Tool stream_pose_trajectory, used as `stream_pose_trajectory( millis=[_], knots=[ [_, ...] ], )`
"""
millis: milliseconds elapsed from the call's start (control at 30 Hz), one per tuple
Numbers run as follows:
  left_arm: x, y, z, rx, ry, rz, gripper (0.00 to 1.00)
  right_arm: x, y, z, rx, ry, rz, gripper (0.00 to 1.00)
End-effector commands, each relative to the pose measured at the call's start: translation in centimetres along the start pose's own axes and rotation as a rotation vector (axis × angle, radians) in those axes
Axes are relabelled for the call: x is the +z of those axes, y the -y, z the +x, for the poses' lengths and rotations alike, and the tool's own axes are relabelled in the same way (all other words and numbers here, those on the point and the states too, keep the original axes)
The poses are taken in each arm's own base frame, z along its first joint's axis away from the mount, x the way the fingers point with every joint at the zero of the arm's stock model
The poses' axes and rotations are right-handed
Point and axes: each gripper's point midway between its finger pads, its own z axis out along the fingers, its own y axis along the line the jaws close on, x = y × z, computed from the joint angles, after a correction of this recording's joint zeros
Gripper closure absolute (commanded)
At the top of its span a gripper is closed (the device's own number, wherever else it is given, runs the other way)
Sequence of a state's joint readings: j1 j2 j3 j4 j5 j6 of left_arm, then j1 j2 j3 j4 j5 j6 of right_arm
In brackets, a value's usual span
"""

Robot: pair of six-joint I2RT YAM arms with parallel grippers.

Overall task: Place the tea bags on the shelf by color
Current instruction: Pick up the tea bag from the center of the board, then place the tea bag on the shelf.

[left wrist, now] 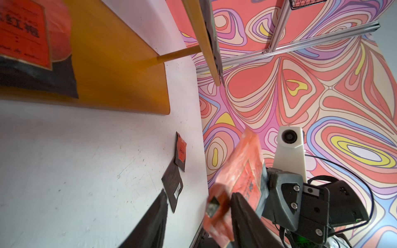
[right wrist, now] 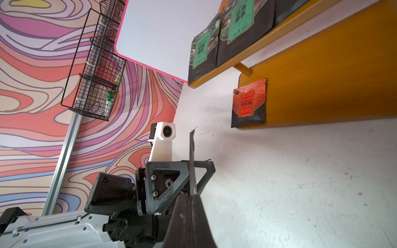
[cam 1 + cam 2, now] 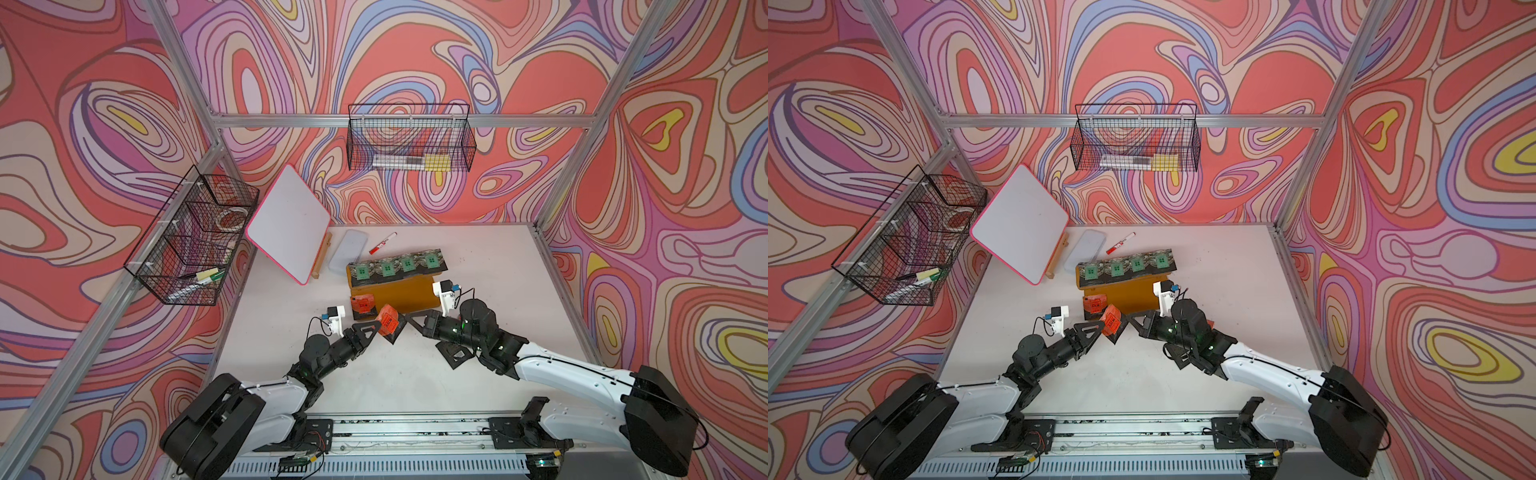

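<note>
An orange-red tea bag (image 3: 388, 324) (image 3: 1111, 324) hangs in the air in front of the shelf. My right gripper (image 3: 409, 322) (image 2: 190, 195) is shut on its edge. My left gripper (image 3: 374, 329) (image 1: 199, 193) is open, its jaws standing either side of the same bag (image 1: 238, 171) with a gap. The mustard-yellow shelf (image 3: 411, 297) carries several green-labelled tea bags (image 3: 395, 266) on its upper step. One orange-red tea bag (image 3: 362, 305) (image 2: 249, 103) lies on the lower step. Two more tea bags (image 1: 180, 152) (image 1: 173, 186) lie on the table under my right arm.
A pink-edged whiteboard (image 3: 286, 228) leans at the back left. A clear case (image 3: 348, 251) and a red marker (image 3: 382, 243) lie behind the shelf. Black wire baskets hang on the left wall (image 3: 191, 237) and the back wall (image 3: 409, 139).
</note>
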State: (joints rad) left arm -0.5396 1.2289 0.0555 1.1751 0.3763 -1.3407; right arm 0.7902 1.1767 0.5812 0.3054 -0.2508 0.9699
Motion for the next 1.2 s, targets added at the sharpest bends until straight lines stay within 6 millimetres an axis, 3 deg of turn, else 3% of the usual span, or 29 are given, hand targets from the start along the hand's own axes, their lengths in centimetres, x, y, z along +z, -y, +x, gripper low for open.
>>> stream_pose_trajectory(
  millis=[0,400,500,600,767,967,1167],
  knots=[
    [0.8,4.6,-0.4,0.059,-0.002,0.167,0.65,-0.5,0.0,0.0,0.002,0.005,-0.003,1.00],
    [0.3,5.3,-0.6,0.075,0.009,0.181,0.99,-0.8,0.7,0.2,-0.015,0.003,0.034,1.00],
    [0.4,5.4,-0.5,0.077,0.003,0.183,1.00,-0.8,0.8,0.4,-0.032,-0.014,0.046,0.96],
    [0.4,5.5,-0.2,0.091,-0.014,0.189,1.00,-0.9,1.1,0.8,-0.060,-0.043,0.074,0.66],
    [0.3,6.0,0.7,0.131,-0.062,0.213,1.00,-1.5,0.7,1.2,-0.149,-0.092,0.086,0.47],
    [0.0,7.5,2.4,0.210,-0.165,0.269,1.00,-2.0,-1.4,2.0,-0.235,-0.157,-0.017,0.46],
    [-0.5,8.6,3.3,0.266,-0.225,0.284,1.00,-2.3,-2.2,2.6,-0.230,-0.197,-0.079,0.52]
  ],
)
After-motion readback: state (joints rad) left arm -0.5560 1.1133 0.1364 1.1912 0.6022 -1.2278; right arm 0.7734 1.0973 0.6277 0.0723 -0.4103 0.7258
